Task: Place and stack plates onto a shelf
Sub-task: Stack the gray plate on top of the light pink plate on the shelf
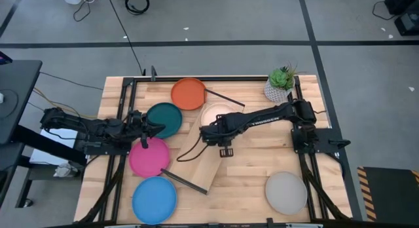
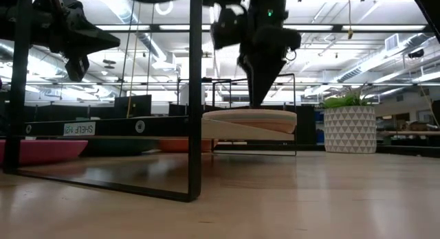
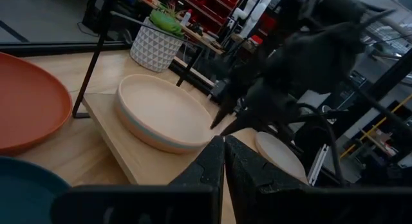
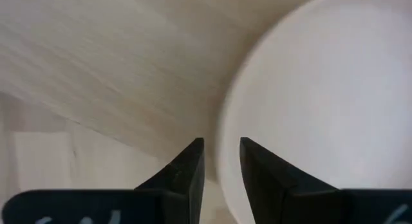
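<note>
The shelf lies slantwise at the table's middle. A cream plate rests on its far end and also shows in the left wrist view. The orange, dark teal, pink, bright blue and grey plates lie flat on the table. My right gripper points down over the cream plate's near-left rim, narrowly open, one finger on each side of the rim. My left gripper is shut and empty, above the teal plate. My right gripper's fingertips stand on either side of the cream plate's rim, coming from above. I cannot tell whether they touch it. The plate lies flat on the shelf.
A potted plant stands at the table's far right corner. The shelf's black frame ends stick up at both ends of the board. Bare tabletop shows right of the shelf, between it and the grey plate.
</note>
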